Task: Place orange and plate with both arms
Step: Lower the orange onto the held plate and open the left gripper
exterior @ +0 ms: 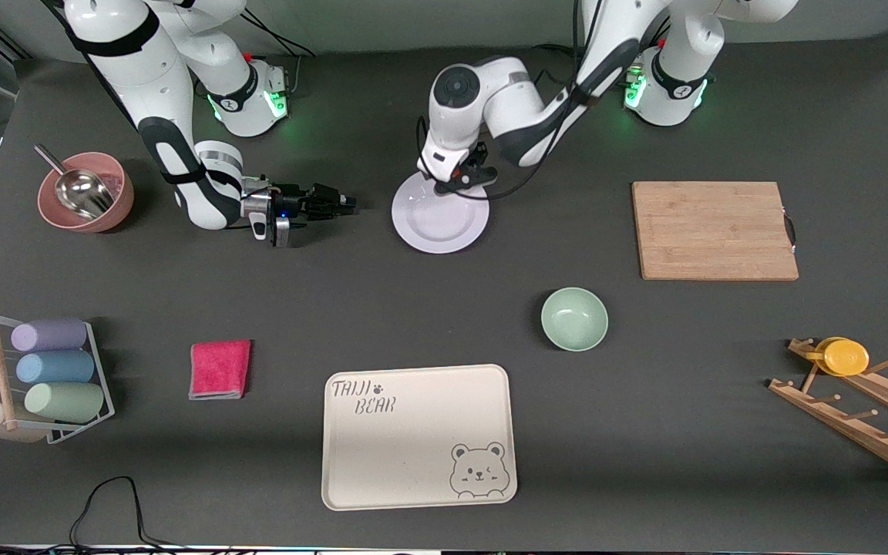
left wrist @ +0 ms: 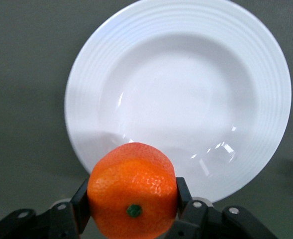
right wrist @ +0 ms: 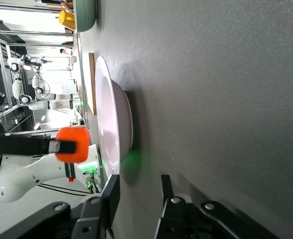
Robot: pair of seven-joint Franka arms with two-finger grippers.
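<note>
Left wrist view: dimpled orange (left wrist: 132, 188), green stem; ridged-rim white plate (left wrist: 178, 94).

Orange (left wrist: 132, 189) in left tool (left wrist: 131, 205) above plate (left wrist: 178, 94) rim; right tool (exterior: 342, 204) perhaps just beside.

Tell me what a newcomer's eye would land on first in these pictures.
The bright orange, clamped in the left gripper and hanging over the white plate's rim, stands out most. The plate lies on the dark table between the two arms, with the right gripper lying low beside it, jaws apart and holding nothing. Nearer the front camera, the cream bear tray and the red cloth catch the eye next.
</note>
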